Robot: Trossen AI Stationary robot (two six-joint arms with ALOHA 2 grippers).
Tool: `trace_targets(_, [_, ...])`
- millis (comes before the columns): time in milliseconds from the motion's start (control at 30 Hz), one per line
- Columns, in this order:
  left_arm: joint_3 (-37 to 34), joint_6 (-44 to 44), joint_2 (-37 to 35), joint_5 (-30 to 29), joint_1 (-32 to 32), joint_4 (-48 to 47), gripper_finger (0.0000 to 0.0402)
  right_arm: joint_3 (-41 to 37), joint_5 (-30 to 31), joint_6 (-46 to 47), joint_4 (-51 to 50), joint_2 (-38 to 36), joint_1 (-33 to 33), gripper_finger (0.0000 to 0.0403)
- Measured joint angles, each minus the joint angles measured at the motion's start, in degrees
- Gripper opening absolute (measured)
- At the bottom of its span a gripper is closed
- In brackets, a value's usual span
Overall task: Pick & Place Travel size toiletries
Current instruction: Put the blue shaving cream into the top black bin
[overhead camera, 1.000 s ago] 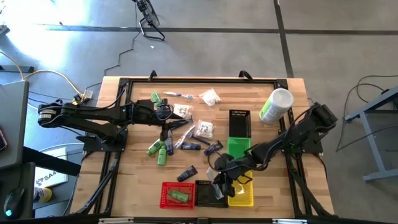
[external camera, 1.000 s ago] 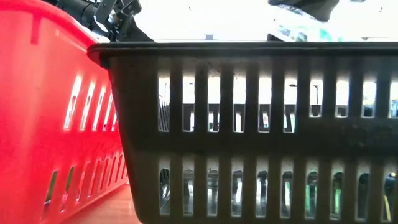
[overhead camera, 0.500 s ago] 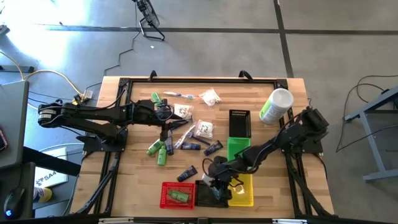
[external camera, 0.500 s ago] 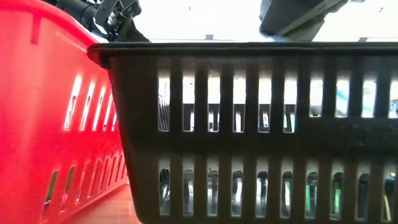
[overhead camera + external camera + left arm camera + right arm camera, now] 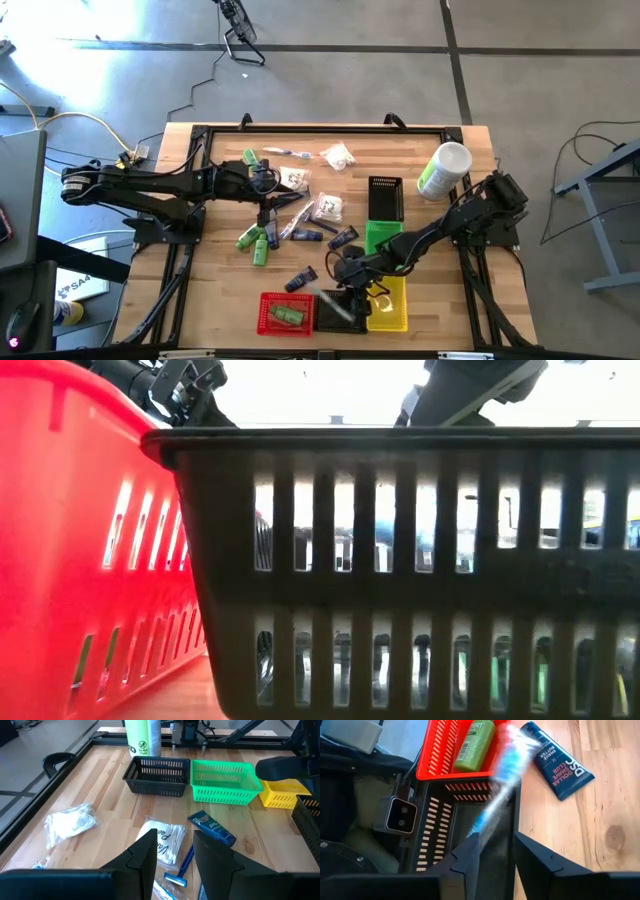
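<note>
Sorted: one green bottle (image 5: 474, 742) in the red basket (image 5: 283, 312). In transit: a clear-wrapped toothbrush (image 5: 497, 785), blurred (apparently dropping), beneath the spread right claw (image 5: 495, 851) over the black basket (image 5: 465, 832). Outstanding: tubes, packets (image 5: 328, 207) and bottles scattered mid-tabletop (image 5: 420, 150), where the left claw (image 5: 172, 852) hovers, fingers parted, empty. Most remains unsorted.

Five mesh baskets sit on the counter (image 5: 470, 140): two black baskets (image 5: 385, 197) (image 5: 338, 312), one red basket (image 5: 270, 318), one yellow basket (image 5: 392, 308) and one green basket (image 5: 380, 238). The toiletries count four small green bottles (image 5: 260, 251), four dark navy tubes (image 5: 300, 280), three white packets (image 5: 337, 155) and two clear-wrapped toothbrushes (image 5: 285, 152), one of them blurred. There is one tall white and green canister (image 5: 443, 170).
</note>
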Motion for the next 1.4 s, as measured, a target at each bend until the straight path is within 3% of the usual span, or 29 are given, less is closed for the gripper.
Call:
trace_targets(233, [0.00,0.00,0.00,-0.04,0.01,0.00,0.0124,-0.02,0.46,-2.41,0.07,0.00,-0.01,0.0126])
trace_targets(467, [0.00,0.00,0.00,-0.15,0.00,0.00,0.0124,-0.11,0.75,-2.96,0.59,-2.39,-0.11,0.0093])
trace_targets(667, [0.00,0.00,0.00,-0.13,0.00,0.01,0.0124,-0.08,7.19,-3.23,-1.10,-7.44,-0.35,0.0061])
trace_targets(1067, [0.00,-3.78,0.00,0.46,0.00,0.02,0.0124,-0.07,21.43,-3.11,-15.35,-19.54,-0.48,0.0023])
trace_targets(1400, [0.00,-4.32,0.02,0.44,0.00,-0.17,0.0124,-2.64,22.38,-4.31,-21.74,-20.61,-4.83,0.0005])
